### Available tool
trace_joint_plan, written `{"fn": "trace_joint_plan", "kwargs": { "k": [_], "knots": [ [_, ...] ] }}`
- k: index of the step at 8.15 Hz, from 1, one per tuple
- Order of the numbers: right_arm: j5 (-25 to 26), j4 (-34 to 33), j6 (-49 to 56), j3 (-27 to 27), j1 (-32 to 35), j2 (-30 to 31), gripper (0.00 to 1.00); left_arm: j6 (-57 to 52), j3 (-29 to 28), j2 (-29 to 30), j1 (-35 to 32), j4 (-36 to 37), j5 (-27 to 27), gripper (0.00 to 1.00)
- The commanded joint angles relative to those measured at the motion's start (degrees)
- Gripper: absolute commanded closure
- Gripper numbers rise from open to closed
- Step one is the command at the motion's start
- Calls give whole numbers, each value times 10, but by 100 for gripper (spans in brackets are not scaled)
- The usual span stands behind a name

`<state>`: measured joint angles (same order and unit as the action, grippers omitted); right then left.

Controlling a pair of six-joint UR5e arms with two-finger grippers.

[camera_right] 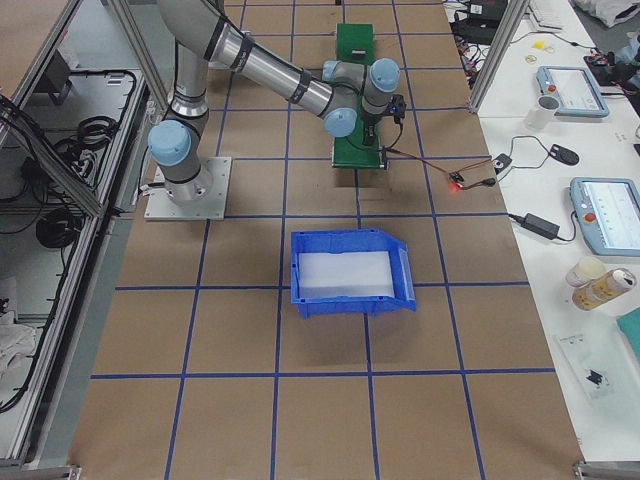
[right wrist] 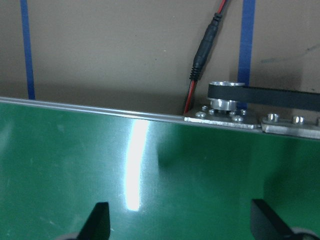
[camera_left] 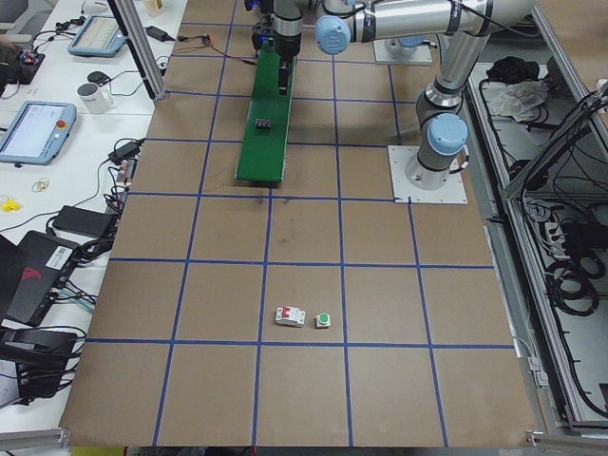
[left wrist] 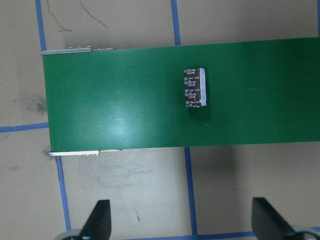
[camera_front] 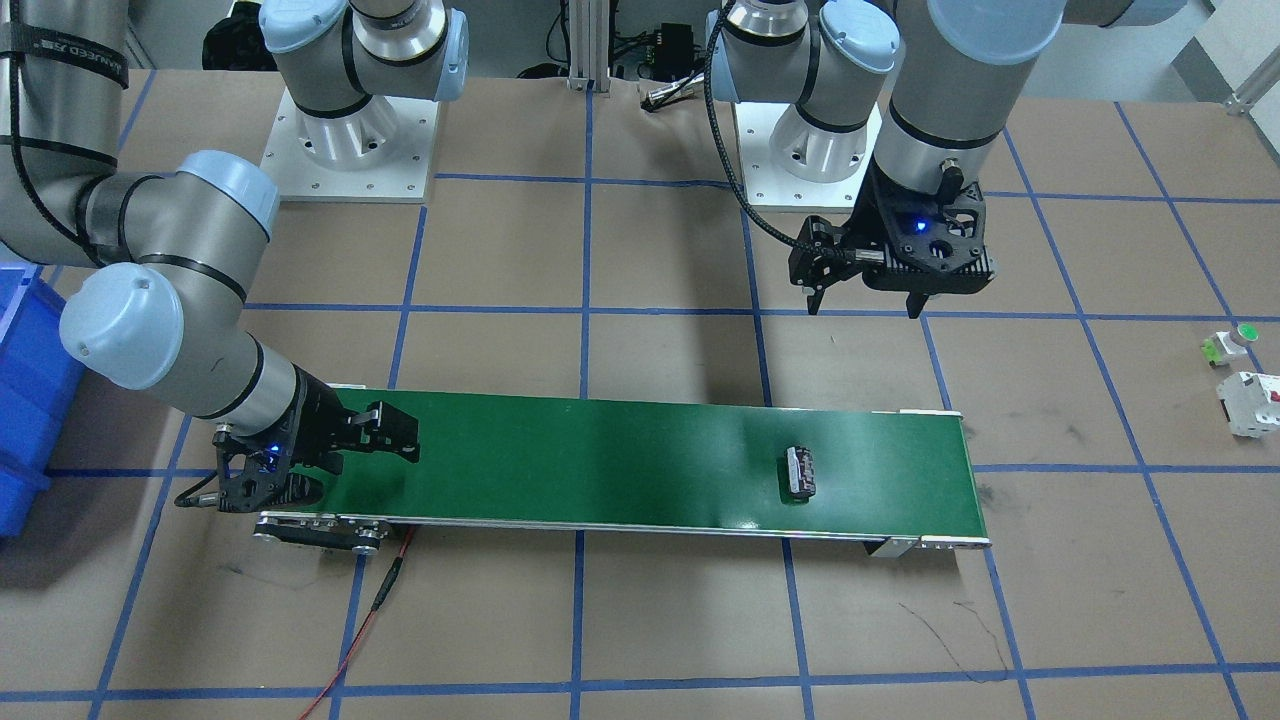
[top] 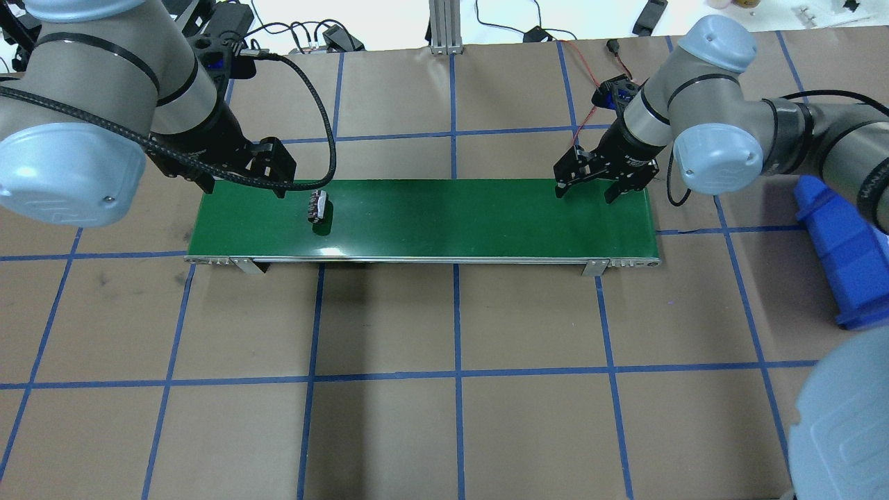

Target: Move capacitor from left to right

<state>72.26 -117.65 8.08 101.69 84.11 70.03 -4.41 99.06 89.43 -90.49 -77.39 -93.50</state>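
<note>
The capacitor (camera_front: pixel 801 473), a small dark block with pale marks, lies on the green conveyor belt (camera_front: pixel 600 460) near its left end. It also shows in the overhead view (top: pixel 318 206) and in the left wrist view (left wrist: pixel 195 87). My left gripper (top: pixel 244 189) is open and empty. It hangs above the table beside the belt's robot-side edge, a little away from the capacitor. My right gripper (top: pixel 585 194) is open and empty, low over the belt's right end (right wrist: pixel 150 190); it also shows in the front view (camera_front: pixel 350 465).
A white box part with a red spot (camera_front: pixel 1250 400) and a green-capped button (camera_front: pixel 1232 342) lie on the table beyond the belt's left end. A blue bin (top: pixel 847 257) stands past the right end. A red wire (camera_front: pixel 370 620) runs from the belt's motor end.
</note>
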Motion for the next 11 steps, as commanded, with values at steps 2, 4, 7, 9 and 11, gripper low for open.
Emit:
{"fn": "trace_joint_plan", "kwargs": {
  "k": [2,4,7,9,11],
  "knots": [
    [-1,-1,1,0,0,-6,0,-2,1,0,-1,11,-1,0],
    [0,-5,1,-1,0,-7,0,-1,1,0,-1,12,0,0],
    [-1,-6,1,0,1,-10,0,-1,1,0,-1,12,0,0],
    [0,-6,1,0,0,-11,0,-3,3,0,-1,13,0,0],
    [0,-6,1,0,0,-11,0,-2,3,0,-1,14,0,0]
  ]
}}
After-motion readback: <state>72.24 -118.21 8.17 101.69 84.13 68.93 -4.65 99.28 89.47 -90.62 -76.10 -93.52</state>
